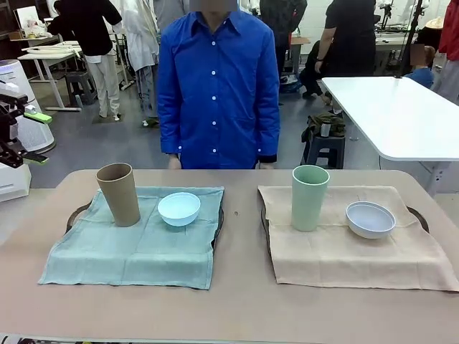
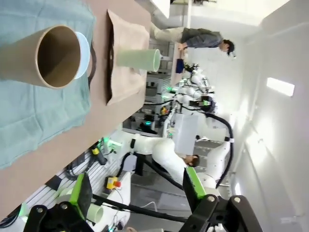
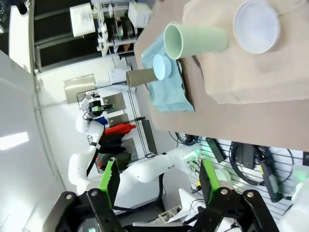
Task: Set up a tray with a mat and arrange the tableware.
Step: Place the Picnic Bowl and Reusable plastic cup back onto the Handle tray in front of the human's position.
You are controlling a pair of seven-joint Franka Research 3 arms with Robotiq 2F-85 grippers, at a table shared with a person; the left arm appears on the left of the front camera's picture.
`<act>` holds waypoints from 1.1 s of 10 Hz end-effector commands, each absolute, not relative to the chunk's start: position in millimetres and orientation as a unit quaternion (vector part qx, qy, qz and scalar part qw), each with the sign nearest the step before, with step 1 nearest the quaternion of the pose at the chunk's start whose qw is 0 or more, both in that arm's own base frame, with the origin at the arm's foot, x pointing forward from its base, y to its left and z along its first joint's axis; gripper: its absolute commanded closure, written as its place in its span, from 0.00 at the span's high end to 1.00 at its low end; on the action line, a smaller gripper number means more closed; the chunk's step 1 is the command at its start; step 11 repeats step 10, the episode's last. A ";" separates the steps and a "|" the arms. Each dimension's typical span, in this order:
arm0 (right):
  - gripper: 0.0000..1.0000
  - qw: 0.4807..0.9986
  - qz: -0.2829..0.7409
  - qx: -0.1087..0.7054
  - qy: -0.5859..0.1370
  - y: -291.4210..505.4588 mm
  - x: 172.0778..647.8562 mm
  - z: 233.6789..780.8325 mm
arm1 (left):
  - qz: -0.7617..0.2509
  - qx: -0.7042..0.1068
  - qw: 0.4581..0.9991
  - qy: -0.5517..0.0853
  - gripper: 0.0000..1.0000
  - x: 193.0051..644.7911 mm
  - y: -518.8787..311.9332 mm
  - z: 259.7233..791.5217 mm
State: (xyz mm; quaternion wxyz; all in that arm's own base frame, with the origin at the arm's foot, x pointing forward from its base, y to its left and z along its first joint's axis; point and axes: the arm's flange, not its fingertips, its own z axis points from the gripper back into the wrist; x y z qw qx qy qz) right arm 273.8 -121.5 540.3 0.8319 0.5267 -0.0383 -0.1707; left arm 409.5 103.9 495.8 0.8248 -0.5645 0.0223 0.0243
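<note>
Tan and upright, the cup (image 1: 120,193) stands on the teal mat (image 1: 129,247) with the light blue bowl (image 1: 178,208) just beside it, down and across the bench (image 1: 237,308) from my left end effector (image 2: 137,203), which hangs off the bench's left edge with fingers spread and empty, so that arm is the nearer one. My right end effector (image 3: 157,198) is likewise spread and holds nothing, and its own pair, the pale green cup (image 1: 310,197) and the white bowl (image 1: 370,219), sits on the beige mat (image 1: 351,251) well apart from it. Both mats lie flat over dark trays whose rims peek out, a person in blue stands at the far side, and a white table lies behind.
</note>
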 end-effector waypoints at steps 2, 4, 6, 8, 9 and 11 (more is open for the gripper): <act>0.87 0.821 -0.176 0.541 -0.053 -135.4 270.6 530.8 | 0.068 -0.571 0.818 0.025 1.00 414.4 115.3 498.0; 0.87 0.828 -0.178 0.529 -0.053 -133.7 267.7 533.0 | 0.054 -0.538 0.841 0.025 1.00 412.7 114.2 501.1; 0.87 0.829 -0.186 0.524 -0.047 -141.1 267.0 530.0 | 0.057 -0.561 0.826 0.023 1.00 412.4 117.2 494.3; 0.87 0.829 -0.186 0.524 -0.047 -141.1 267.0 530.0 | 0.057 -0.561 0.826 0.023 1.00 412.4 117.2 494.3; 0.87 0.829 -0.186 0.524 -0.047 -141.1 267.0 530.0 | 0.057 -0.561 0.826 0.023 1.00 412.4 117.2 494.3; 0.87 0.829 -0.186 0.524 -0.047 -141.1 267.0 530.0 | 0.057 -0.561 0.826 0.023 1.00 412.4 117.2 494.3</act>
